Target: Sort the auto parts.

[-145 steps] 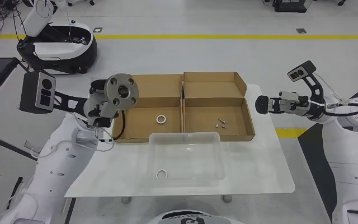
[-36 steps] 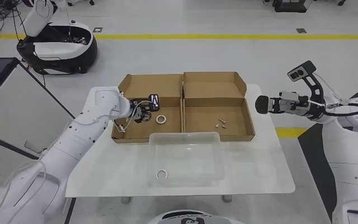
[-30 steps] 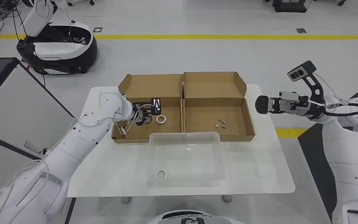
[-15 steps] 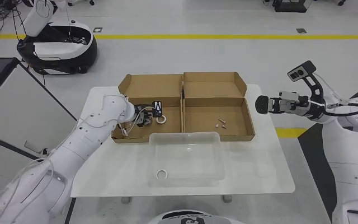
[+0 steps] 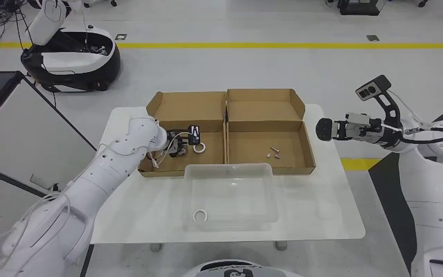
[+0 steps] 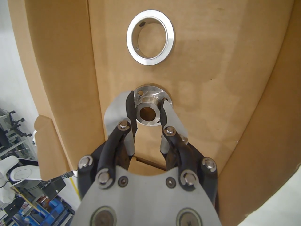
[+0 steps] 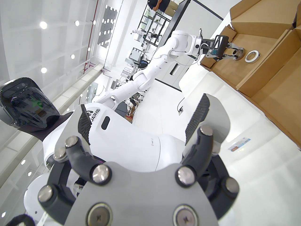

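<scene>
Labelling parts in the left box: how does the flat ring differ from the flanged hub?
The flat ring lies free; the flanged hub is gripped by the left tool. The ring is a plain band with a wide opening; the hub has a raised collar and a narrower bore. Both are silvery metal, resting on the same box floor.

Ring (image 6: 169, 39), hub (image 6: 151, 91): shiny machined metal. Box (image 6: 211, 48): matt brown cardboard. Bin (image 5: 232, 181): clear glossy plastic. Table (image 5: 318, 208): smooth white.
</scene>
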`<action>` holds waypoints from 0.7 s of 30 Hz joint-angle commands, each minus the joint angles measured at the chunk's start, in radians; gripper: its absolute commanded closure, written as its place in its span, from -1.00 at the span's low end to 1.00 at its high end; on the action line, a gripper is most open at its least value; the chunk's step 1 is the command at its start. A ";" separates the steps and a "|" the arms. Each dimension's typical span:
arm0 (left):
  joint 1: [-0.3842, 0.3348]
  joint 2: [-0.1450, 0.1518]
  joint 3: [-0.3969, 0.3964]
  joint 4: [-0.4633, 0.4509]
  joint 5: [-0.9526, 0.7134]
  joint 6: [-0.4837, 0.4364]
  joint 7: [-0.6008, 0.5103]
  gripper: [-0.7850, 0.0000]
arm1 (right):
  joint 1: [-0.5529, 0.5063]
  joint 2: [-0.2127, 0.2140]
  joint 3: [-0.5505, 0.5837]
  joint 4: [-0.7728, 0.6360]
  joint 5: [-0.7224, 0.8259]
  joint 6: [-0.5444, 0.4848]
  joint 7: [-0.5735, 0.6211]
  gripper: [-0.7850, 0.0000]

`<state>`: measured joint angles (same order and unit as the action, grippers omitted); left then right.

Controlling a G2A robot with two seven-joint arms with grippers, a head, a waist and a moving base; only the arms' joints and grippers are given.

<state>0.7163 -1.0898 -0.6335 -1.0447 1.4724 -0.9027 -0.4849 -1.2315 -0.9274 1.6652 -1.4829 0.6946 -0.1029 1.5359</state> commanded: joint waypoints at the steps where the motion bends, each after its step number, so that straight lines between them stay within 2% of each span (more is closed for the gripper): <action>1: -0.004 -0.002 -0.001 0.007 0.004 0.002 0.006 0.05 | 0.000 0.000 0.000 0.000 0.000 0.000 0.000 -1.00; 4: -0.011 -0.004 -0.004 0.011 0.010 0.002 0.013 0.07 | 0.000 0.000 0.000 0.000 0.000 0.000 0.000 -1.00; 5: -0.013 -0.004 -0.007 0.010 0.012 -0.001 0.014 0.00 | 0.000 0.000 0.000 0.000 0.000 0.000 0.000 -1.00; 7: -0.018 -0.003 -0.015 0.005 0.014 -0.004 0.017 -0.36 | 0.000 0.000 0.000 0.000 0.000 0.000 0.000 -1.00; 8: -0.021 -0.001 -0.021 -0.001 0.018 -0.002 0.018 -0.60 | 0.000 0.000 0.000 0.000 0.000 0.000 0.000 -1.00; 9: -0.023 0.001 -0.028 -0.007 0.019 -0.001 0.019 -0.70 | 0.000 0.000 0.000 0.000 0.000 0.000 0.000 -1.00; 10: -0.027 0.004 -0.037 -0.016 0.022 0.000 0.019 -0.93 | 0.000 0.000 0.000 0.000 0.000 0.000 0.000 -1.00; 11: -0.029 0.007 -0.045 -0.027 0.026 -0.003 0.017 -1.00 | 0.000 0.000 0.000 0.000 0.000 0.000 0.000 -1.00; 17: -0.035 0.036 -0.114 -0.116 0.041 -0.047 -0.011 -1.00 | 0.000 0.000 0.000 0.000 0.000 0.000 0.000 -1.00; 21: -0.022 0.064 -0.184 -0.224 0.011 -0.110 -0.052 -1.00 | 0.000 0.000 0.000 0.000 0.000 0.000 0.000 -1.00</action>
<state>0.6867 -1.0348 -0.7949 -1.2317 1.4956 -1.0017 -0.5266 -1.2315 -0.9274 1.6652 -1.4829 0.6946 -0.1029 1.5359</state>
